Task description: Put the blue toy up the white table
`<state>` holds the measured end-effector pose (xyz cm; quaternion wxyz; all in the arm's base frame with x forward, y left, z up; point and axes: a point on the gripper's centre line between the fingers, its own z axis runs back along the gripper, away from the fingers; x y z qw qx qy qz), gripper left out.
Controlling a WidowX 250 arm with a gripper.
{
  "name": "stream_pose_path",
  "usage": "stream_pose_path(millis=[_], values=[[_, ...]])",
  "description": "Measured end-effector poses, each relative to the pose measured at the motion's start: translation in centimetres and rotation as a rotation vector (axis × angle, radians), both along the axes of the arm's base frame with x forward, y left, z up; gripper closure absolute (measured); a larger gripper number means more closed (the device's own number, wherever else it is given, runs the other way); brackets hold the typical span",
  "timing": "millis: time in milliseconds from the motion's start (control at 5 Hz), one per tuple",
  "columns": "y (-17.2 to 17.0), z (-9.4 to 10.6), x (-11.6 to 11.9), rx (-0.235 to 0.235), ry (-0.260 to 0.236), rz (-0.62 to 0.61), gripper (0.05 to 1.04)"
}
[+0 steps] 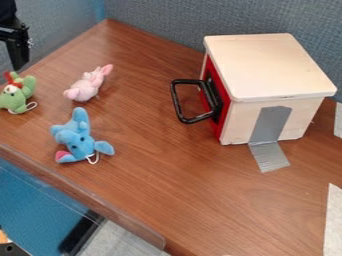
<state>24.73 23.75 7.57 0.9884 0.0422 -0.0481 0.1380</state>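
Black gripper (18, 49) hangs at the upper left edge, partly cut off by the view's border, above and behind the green toy and well apart from the blue one. The blue plush toy (81, 142) lies on the brown wooden surface at the left, with a pink patch and a small white loop at its lower side. At the upper right stands a box with a flat whitish top (268, 64), its front red with a black handle, its side held by grey tape. Nothing rests on that top.
A pink plush toy (88, 86) lies behind the blue one, and a green plush toy (18, 94) is at the left edge. The black handle (183, 101) juts left from the box. A raised clear edge (100, 200) borders the brown surface (200, 185) at lower left.
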Motion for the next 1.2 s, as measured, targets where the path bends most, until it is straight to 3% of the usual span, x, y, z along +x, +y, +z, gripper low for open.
stream_pose_path(millis=[200,600,800,1000,1200], values=[[-0.5,-1.2,-0.3,-0.027,0.025,-0.008,0.082],[-9.3,-0.7,-1.6,-0.095,0.006,-0.232,0.082],[-12.8,-1.8,-2.2,-0.110,0.012,-0.322,0.082],[-14.1,-3.8,-1.9,-0.077,0.030,-0.348,0.082],[-13.8,-6.9,-1.5,-0.027,0.079,-0.328,0.082]])
